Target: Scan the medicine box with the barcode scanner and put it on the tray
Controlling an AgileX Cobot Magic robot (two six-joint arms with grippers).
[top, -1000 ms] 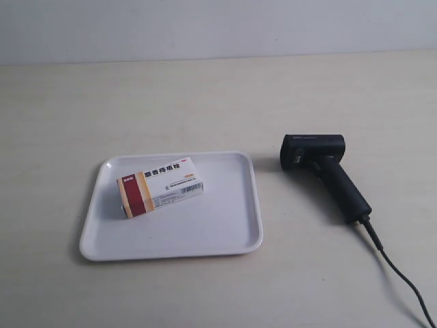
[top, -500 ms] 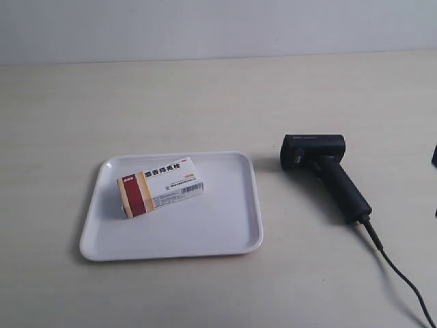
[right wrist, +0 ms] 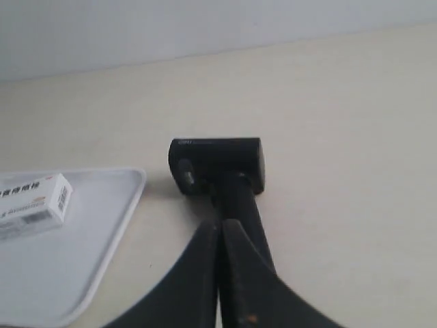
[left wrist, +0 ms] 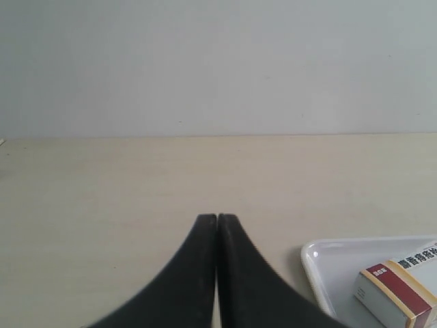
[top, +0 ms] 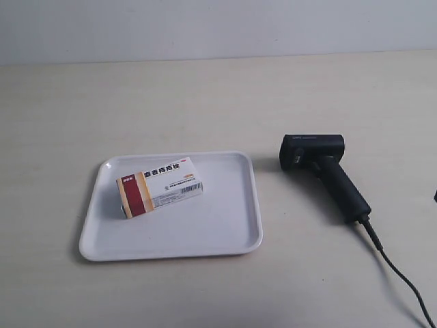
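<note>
The medicine box (top: 160, 186) lies flat in the white tray (top: 225, 232), toward its left side, red and orange band at the near-left end and barcode on its near side. It also shows in the left wrist view (left wrist: 399, 290) and the right wrist view (right wrist: 33, 205). The black barcode scanner (top: 324, 171) lies on the table right of the tray, head toward the tray, cable trailing to the near right. My left gripper (left wrist: 217, 217) is shut and empty, over bare table beside the tray's corner (left wrist: 308, 251). My right gripper (right wrist: 220, 223) is shut and empty, pointing toward the scanner's handle (right wrist: 235, 198).
The tabletop is pale beige and ends at a light wall behind. The scanner's thin black cable (top: 399, 277) runs off the near right corner. A small dark piece of the arm at the exterior view's right (top: 435, 197) shows at that frame's edge.
The dark arm piece at the exterior view's right edge came into view half a second ago and now shows lower and smaller. Box, tray and scanner have not moved.
</note>
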